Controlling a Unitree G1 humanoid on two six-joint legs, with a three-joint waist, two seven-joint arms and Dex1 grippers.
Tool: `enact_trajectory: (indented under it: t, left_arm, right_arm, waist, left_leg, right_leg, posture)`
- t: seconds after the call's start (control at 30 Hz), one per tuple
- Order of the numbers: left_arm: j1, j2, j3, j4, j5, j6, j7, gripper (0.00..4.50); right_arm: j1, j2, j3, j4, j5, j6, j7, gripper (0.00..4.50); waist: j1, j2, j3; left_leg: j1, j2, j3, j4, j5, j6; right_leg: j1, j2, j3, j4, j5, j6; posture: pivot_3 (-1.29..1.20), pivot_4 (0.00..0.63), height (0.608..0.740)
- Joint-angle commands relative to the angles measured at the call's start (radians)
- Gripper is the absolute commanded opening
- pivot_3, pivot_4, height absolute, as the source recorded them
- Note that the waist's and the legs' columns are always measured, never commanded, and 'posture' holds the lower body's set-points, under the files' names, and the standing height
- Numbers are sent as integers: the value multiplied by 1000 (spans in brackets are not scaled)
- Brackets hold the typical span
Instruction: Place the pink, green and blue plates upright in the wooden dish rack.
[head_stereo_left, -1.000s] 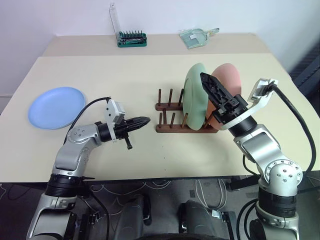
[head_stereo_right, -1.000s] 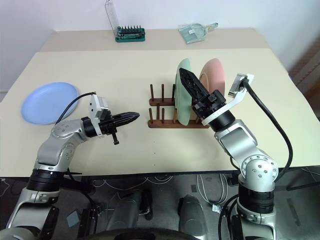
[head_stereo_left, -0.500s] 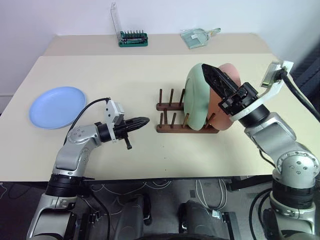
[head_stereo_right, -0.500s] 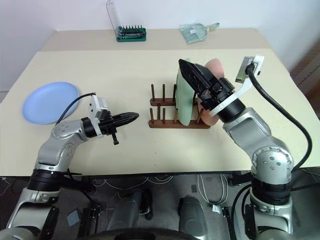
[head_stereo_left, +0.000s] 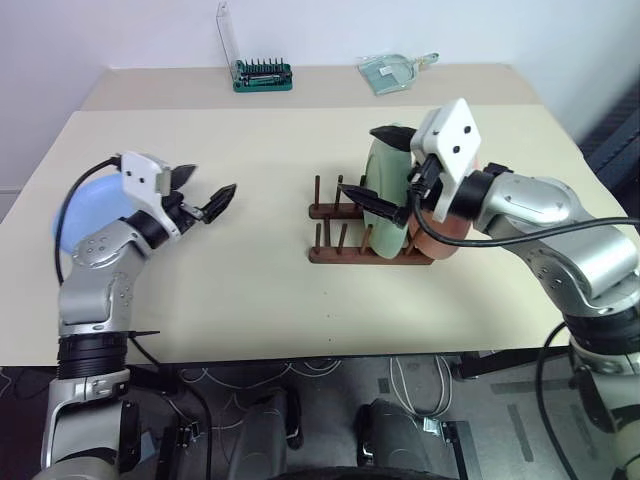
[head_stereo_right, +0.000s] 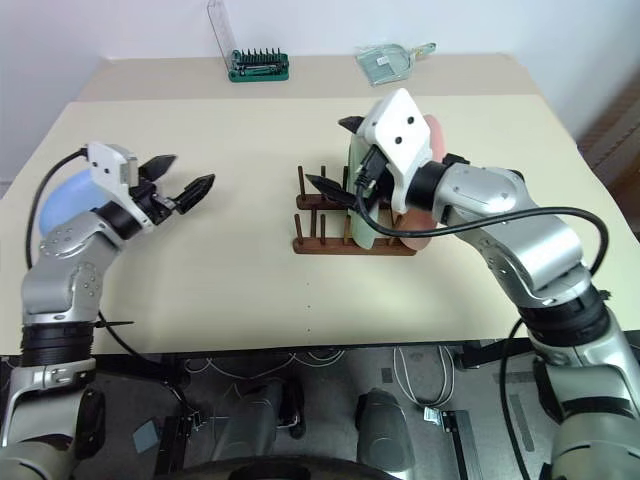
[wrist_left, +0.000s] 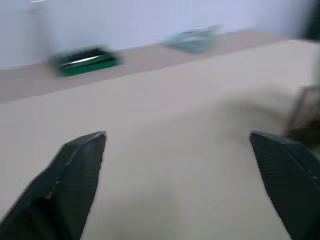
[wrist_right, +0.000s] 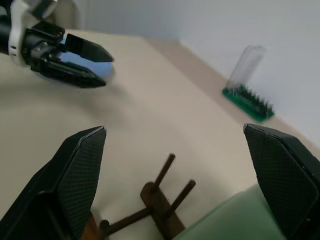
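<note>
Now the blue plate (head_stereo_left: 75, 212) lies flat at the table's (head_stereo_left: 260, 290) far left edge, partly hidden behind the left gripper (head_stereo_left: 205, 194), so the left arm is nearer; its 2 fingers are spread wide, pointing level toward the rack, away from the plate. Wooden dish rack (head_stereo_left: 345, 255) sits mid-table with green plate (head_stereo_left: 385, 195) and pink plate (head_stereo_left: 445, 240) upright in it. Right gripper (head_stereo_left: 385, 170), fingers spread, empty, hovers level beside the green plate, pointing left.

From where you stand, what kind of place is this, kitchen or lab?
Likely a lab or test workspace, not a kitchen: a bare beige table against a plain wall, a green screwdriver-bit holder at its back edge, and loose cables on the floor. The wooden dish rack looks staged.
</note>
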Motion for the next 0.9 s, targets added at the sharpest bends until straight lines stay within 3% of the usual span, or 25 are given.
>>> enact_trajectory:
  t: [0.03,0.13,0.27,0.9]
  left_arm:
    - [-29,47,157,-17,24,151,213,4460]
    - [-30,86,234,-16,58,286,346,4460]
    - [-20,89,313,-10,33,370,398,4460]
    - [-10,79,283,83,53,315,394,4460]
  right_arm:
    - [-14,31,-5,25,-65,-37,57,4500]
    - [-21,64,-17,56,-87,-46,94,4500]
    - [-21,97,-25,69,-116,-53,131,4500]
    - [82,40,-226,-166,-11,79,208,4500]
  waist:
    - [-5,-2,1]
    - [-2,-2,1]
    - [-1,-3,0]
    - [2,-5,0]
  left_leg:
    - [0,0,0,0,0,0]
    - [0,0,0,0,0,0]
    - [1,0,0,0,0,-1]
    - [1,0,0,-1,-1,-5]
  right_leg:
    - [0,0,0,0,0,0]
    - [0,0,0,0,0,0]
    - [0,0,0,1,0,0]
    - [-1,-1,0,0,0,0]
  posture:
    - [0,150,736]
    - [0,150,736]
    - [0,150,736]
    - [0,150,736]
